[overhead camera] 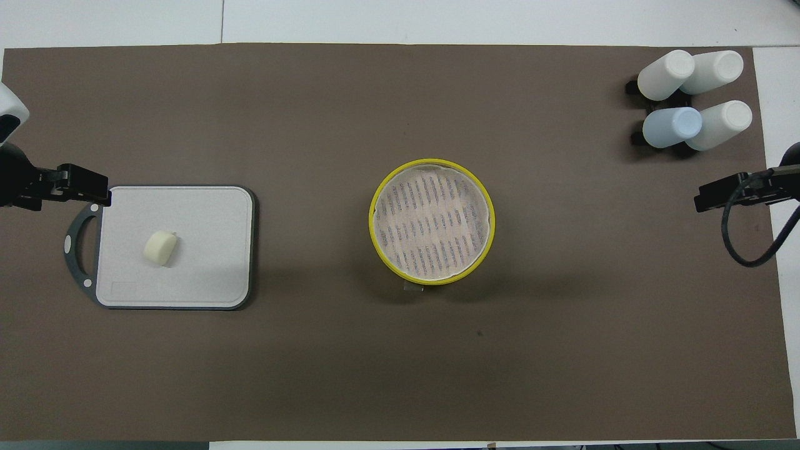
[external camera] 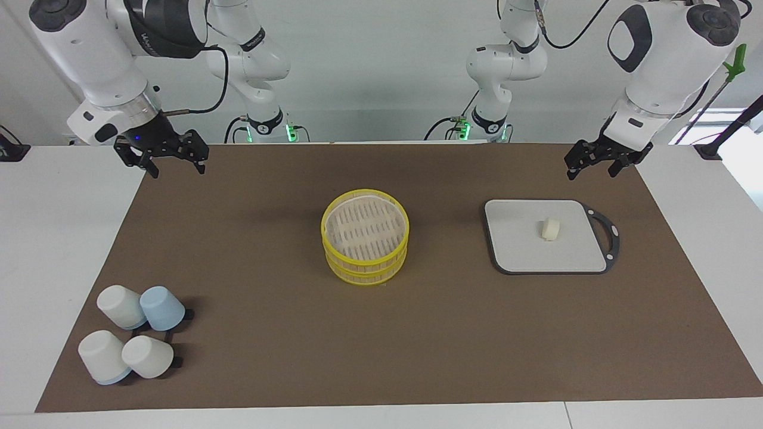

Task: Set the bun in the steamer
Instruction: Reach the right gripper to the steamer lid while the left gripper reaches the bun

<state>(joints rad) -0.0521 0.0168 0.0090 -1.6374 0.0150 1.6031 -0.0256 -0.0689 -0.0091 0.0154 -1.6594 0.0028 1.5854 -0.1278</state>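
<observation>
On the board (external camera: 524, 250) at my left arm's end of the table lies the bun (external camera: 550, 229), on its side, its round faces turned along the table's length. My left gripper (external camera: 590, 165) hangs high over the board, fingers spread, holding nothing. So the bun sits down and back toward me. My right gripper (external camera: 173, 162) waits, spread too, well apart. The steamer (external camera: 365, 238) stands mid-table, top tier bare. The left arm's clearly the nearer one.
</observation>
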